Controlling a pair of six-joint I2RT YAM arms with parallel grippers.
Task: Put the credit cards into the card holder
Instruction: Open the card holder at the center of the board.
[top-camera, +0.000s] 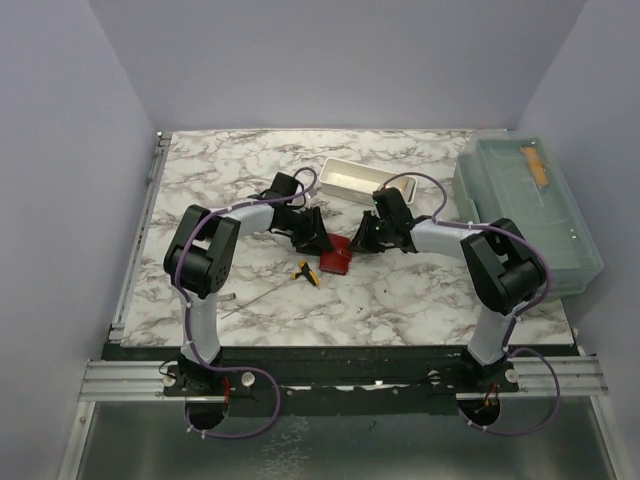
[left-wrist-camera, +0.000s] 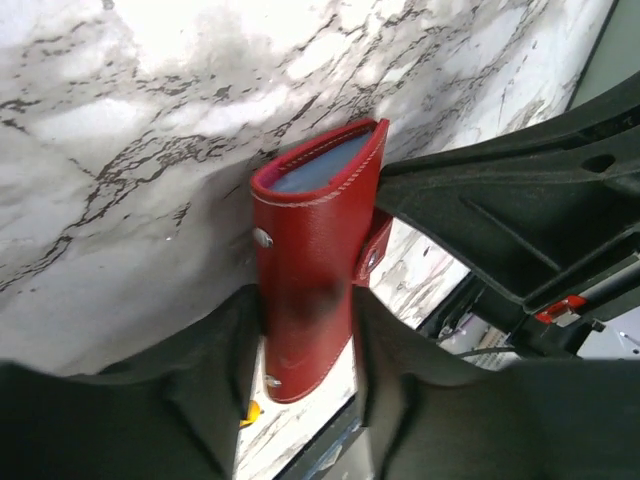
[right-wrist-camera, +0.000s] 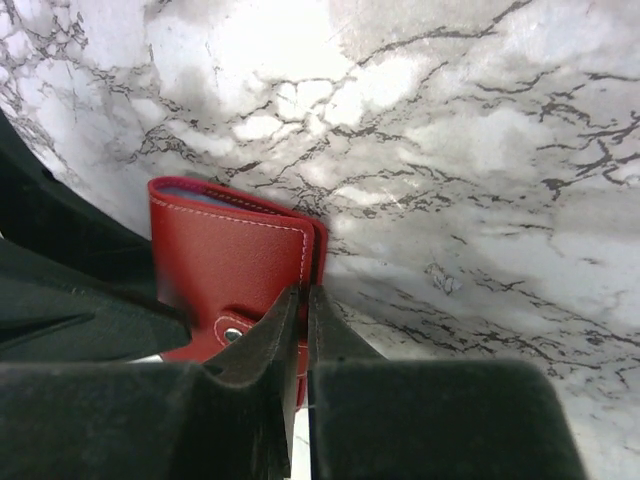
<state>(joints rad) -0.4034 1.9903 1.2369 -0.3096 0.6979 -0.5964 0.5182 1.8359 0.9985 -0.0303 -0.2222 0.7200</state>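
Red card holder (left-wrist-camera: 315, 230) clasped across by left gripper (left-wrist-camera: 308, 330), its edge pinched (jaws nearly together) by right gripper (right-wrist-camera: 305, 300)

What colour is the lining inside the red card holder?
Blue-grey lining, showing at the open top edge of the card holder; clearest in the left wrist view.

A grey-veined marble table (top-camera: 250, 170) fills the middle of the frame. On it, a white tray (top-camera: 350, 180) is set at upper centre and a clear lidded bin (top-camera: 530, 215) along the right edge. A yellow-handled tool (top-camera: 306, 271) is laid near centre, with a red card holder (top-camera: 337, 257) just beside it.
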